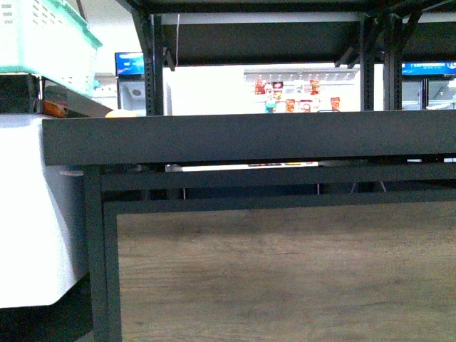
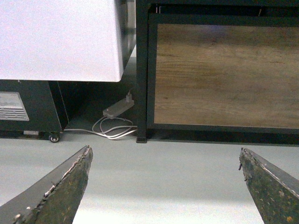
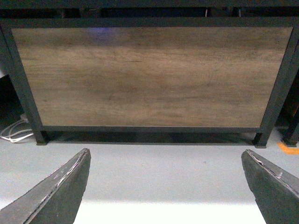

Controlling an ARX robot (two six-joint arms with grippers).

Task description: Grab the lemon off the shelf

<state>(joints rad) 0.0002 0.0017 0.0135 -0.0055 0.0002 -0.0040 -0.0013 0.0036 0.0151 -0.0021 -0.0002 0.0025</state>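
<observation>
The black shelf [image 1: 249,139] fills the front view, with a thick front rim, upright posts and a dark deck above. A small yellow-orange rounded top [image 1: 121,112] peeks over the rim at the left; I cannot tell if it is the lemon. Neither arm shows in the front view. My left gripper [image 2: 163,186] is open and empty, low over the grey floor, facing the shelf's left leg [image 2: 141,93]. My right gripper [image 3: 164,186] is open and empty, facing the shelf's wooden lower panel [image 3: 149,77].
A white cabinet [image 1: 28,214] stands left of the shelf, also in the left wrist view [image 2: 56,37]. A mint green basket [image 1: 43,35] sits above it. A power strip with white cables [image 2: 117,108] lies on the floor by the shelf leg. An orange floor mark [image 3: 289,147] shows.
</observation>
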